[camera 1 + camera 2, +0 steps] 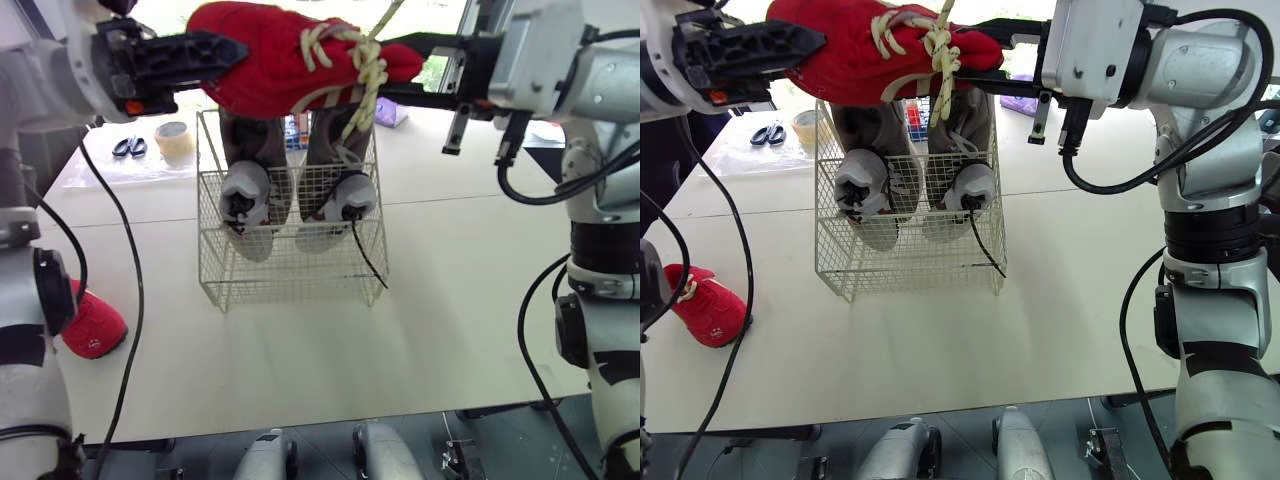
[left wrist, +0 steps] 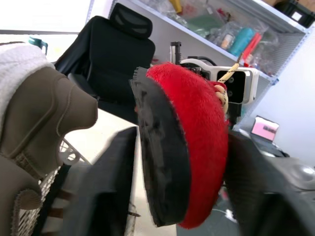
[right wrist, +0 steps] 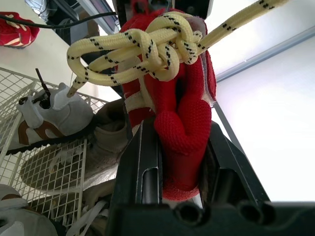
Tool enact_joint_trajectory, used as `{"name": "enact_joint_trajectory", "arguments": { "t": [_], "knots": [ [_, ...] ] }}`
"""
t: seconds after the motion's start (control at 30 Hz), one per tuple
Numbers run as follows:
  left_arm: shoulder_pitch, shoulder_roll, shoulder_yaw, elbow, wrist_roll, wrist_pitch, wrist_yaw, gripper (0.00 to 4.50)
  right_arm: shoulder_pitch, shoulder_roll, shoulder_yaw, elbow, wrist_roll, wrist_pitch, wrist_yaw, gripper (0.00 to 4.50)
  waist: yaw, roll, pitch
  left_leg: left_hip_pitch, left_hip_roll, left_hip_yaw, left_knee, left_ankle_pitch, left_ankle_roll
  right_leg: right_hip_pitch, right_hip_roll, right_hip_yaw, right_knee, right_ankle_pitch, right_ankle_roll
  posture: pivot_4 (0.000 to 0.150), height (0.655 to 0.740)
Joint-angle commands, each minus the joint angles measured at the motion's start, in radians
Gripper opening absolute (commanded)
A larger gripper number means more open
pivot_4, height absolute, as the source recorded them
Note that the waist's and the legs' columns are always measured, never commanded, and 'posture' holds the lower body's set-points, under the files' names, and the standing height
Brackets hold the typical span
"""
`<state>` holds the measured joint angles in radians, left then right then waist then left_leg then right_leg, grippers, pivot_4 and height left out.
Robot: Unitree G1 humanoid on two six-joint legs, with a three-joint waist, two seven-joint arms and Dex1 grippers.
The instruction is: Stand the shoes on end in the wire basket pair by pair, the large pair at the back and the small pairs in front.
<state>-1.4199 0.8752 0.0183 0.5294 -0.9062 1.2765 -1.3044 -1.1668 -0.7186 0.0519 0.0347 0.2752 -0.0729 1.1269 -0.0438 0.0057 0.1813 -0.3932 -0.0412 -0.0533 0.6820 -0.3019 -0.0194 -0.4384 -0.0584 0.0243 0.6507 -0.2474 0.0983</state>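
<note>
Held high at 12 o'clock in the left eye view, a red shoe (image 1: 290,55) is carried lying across the frame, well above the table (image 1: 450,300). Its toe end is gripped by the left gripper (image 1: 225,50), which reaches in from 10 o'clock, and its heel is clamped by the right gripper (image 1: 390,68), which reaches in from 2 o'clock. Cream laces (image 1: 350,50) are knotted over the ankle opening, and one end is trailed down toward the basket (image 1: 290,285). That basket is set on the table just below the shoe, at the centre. Two grey shoes (image 1: 245,195) are stood on end in it, side by side against its back wall; two smaller white-grey shoes are stood in front of them. A second red shoe (image 1: 93,325) is left on the table at 8 o'clock. Scissors (image 1: 129,147) and a tape roll (image 1: 174,138) are laid at 10 o'clock, to the left of the basket.

From the left wrist, the red shoe's dark sole is seen between the two fingers (image 2: 101,196), which are spread just wide enough to hold it. One grey shoe is seen beside it, and a black chair (image 2: 113,64) beyond.

From the right wrist, the fingers (image 3: 140,162) are seen pressed against both sides of the red heel, the lace knot bunched just past them.
</note>
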Motion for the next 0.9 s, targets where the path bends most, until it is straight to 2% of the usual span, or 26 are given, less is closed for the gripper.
{"name": "enact_joint_trajectory", "arguments": {
  "t": [0.03, 0.07, 0.17, 0.27, 0.37, 0.43, 0.5, 0.57, 0.63, 0.7, 0.9],
  "knots": [
    [-0.021, 0.007, 0.041, -0.013, 0.007, 0.011, -0.022, 0.44, -0.011, 0.000, -0.022, -0.033, 0.002, -0.011, -0.007, 0.79, 0.000, 0.000, 0.000, 0.000, 0.000, 0.000, 0.000, 0.000, 0.000, 0.000, 0.000, 0.000, 0.000, 0.000, 0.000, 0.150, 0.7400],
    [-0.020, 0.003, 0.049, -0.011, 0.009, 0.015, -0.015, 0.24, -0.011, 0.000, -0.022, -0.033, 0.001, -0.009, -0.009, 0.79, 0.000, 0.000, 0.000, 0.000, 0.000, 0.000, 0.000, 0.000, 0.000, 0.000, 0.000, 0.000, 0.000, 0.000, 0.000, 0.150, 0.7400],
    [-0.016, -0.011, 0.089, -0.002, 0.009, 0.025, 0.020, 0.24, -0.004, -0.003, -0.027, -0.032, -0.008, 0.000, -0.024, 0.79, 0.000, 0.000, 0.000, 0.000, 0.000, 0.000, 0.000, 0.000, 0.000, 0.000, 0.000, 0.000, 0.000, 0.000, 0.000, 0.150, 0.7400],
    [-0.004, -0.021, 0.177, 0.015, -0.015, 0.042, 0.080, 0.24, 0.030, -0.022, -0.064, -0.054, 0.056, 0.151, -0.050, 1.79, 0.001, 0.000, 0.000, 0.000, 0.000, 0.000, 0.000, 0.000, 0.000, 0.000, -0.001, 0.000, 0.000, 0.000, 0.000, 0.150, 0.7400],
    [0.032, -0.037, 0.312, 0.012, -0.059, 0.069, 0.177, 0.24, 0.115, -0.033, -0.173, -0.079, 0.149, 0.343, -0.155, 3.21, 0.003, -0.001, 0.000, -0.001, 0.000, 0.000, 0.000, 0.000, 0.000, 0.000, -0.002, 0.000, 0.000, 0.000, 0.000, 0.150, 0.7400],
    [0.056, -0.069, 0.413, -0.006, -0.104, 0.085, 0.264, 0.24, 0.176, 0.008, -0.264, -0.122, 0.261, 0.481, -0.263, 4.33, 0.005, -0.002, 0.000, -0.002, 0.000, -0.001, 0.001, 0.000, 0.000, -0.001, -0.004, 0.000, 0.001, 0.000, 0.000, 0.150, 0.7400],
    [0.085, -0.135, 0.527, -0.047, -0.171, 0.080, 0.377, 0.24, 0.230, 0.132, -0.371, -0.192, 0.531, 0.660, -0.444, 4.43, 0.008, -0.002, 0.000, -0.002, 0.000, -0.001, 0.001, 0.000, 0.000, -0.002, -0.004, 0.000, 0.002, 0.000, 0.000, 0.150, 0.7400],
    [0.117, -0.223, 0.612, -0.111, -0.231, 0.049, 0.483, 0.24, 0.260, 0.285, -0.420, -0.249, 0.747, 0.738, -0.608, 4.43, 0.007, -0.002, -0.001, -0.003, 0.000, -0.002, 0.001, 0.001, -0.001, -0.002, -0.005, 0.000, 0.003, 0.000, 0.000, 0.150, 0.7400],
    [0.147, -0.321, 0.672, -0.180, -0.289, 0.007, 0.584, 0.24, 0.264, 0.438, -0.425, -0.277, 0.857, 0.740, -0.751, 4.43, 0.004, -0.002, -0.001, -0.002, 0.001, -0.002, 0.001, 0.002, -0.003, -0.004, -0.005, 0.001, 0.006, 0.000, 0.000, 0.150, 0.7400],
    [0.170, -0.429, 0.719, -0.232, -0.358, -0.049, 0.695, 0.24, 0.256, 0.560, -0.391, -0.285, 0.880, 0.720, -0.835, 4.43, 0.004, -0.002, -0.001, -0.002, 0.001, -0.002, 0.001, 0.003, -0.005, -0.005, -0.005, 0.001, 0.008, 0.000, 0.000, 0.150, 0.7400],
    [0.240, -0.593, 0.714, -0.351, -0.508, -0.150, 0.876, 0.24, 0.193, 0.679, -0.354, -0.255, 0.900, 0.658, -0.908, 4.43, 0.001, -0.002, -0.001, -0.004, -0.001, -0.002, 0.001, 0.003, -0.005, -0.007, -0.005, 0.001, 0.012, 0.000, 0.000, 0.150, 0.7400]
  ]
}}
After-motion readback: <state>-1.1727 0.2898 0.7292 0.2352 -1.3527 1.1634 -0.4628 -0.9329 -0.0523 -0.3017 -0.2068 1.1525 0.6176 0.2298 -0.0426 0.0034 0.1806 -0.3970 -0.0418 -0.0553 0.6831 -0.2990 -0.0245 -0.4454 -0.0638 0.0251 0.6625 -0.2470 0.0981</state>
